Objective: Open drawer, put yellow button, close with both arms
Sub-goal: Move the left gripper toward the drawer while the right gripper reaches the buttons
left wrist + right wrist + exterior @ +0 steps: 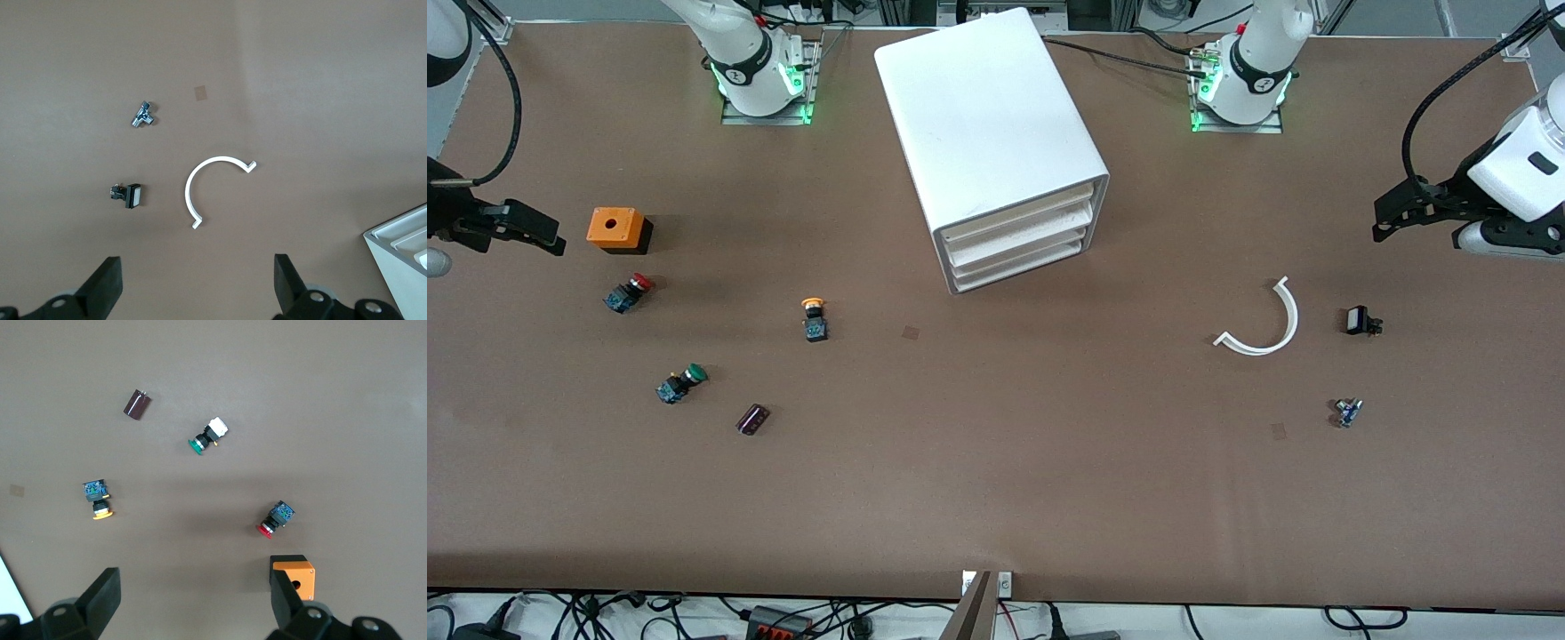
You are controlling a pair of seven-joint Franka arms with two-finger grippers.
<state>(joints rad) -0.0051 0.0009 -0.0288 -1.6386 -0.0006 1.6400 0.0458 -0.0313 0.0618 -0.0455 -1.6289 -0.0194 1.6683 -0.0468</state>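
The yellow button (814,318) lies on the table (996,480) near the cabinet (996,147), toward the right arm's end. Probably light, hard and rollable; pinch its squarish body. Top drawer (1021,219) shut. Left claw (1389,222) and right claw (547,242) hover spread apart.

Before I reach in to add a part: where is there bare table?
The widest bare stretch lies between the yellow button and the white curved piece, in front of the cabinet. It is crowded toward the right arm's end, around the red button, green button and orange box.
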